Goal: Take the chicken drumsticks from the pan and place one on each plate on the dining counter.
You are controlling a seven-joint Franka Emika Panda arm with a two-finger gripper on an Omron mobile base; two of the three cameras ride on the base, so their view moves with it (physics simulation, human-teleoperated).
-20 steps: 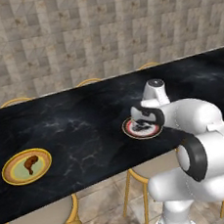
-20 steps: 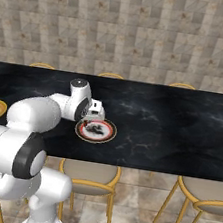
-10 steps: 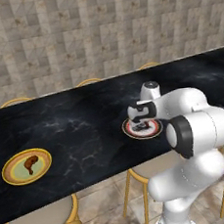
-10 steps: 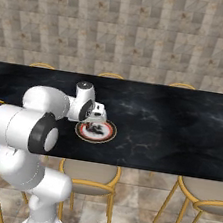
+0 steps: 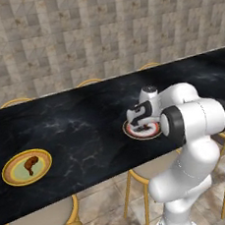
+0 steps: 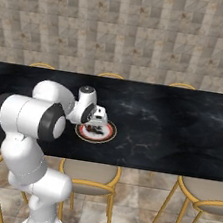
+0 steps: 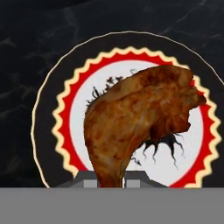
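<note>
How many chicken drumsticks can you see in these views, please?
2: one drumstick lies on the yellow-rimmed plate at the counter's left; the other drumstick is held in the gripper over the red-rimmed plate.

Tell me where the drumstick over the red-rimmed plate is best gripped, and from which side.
Grip the drumstick at its narrow bone end, coming from above, as the gripper already does: shut on that thin shank, in the hand view. The meaty end flares too wide and uneven for the fingers. It hangs over the red-rimmed plate on the dining counter, so an approach from above stays clear of the rim.
</note>
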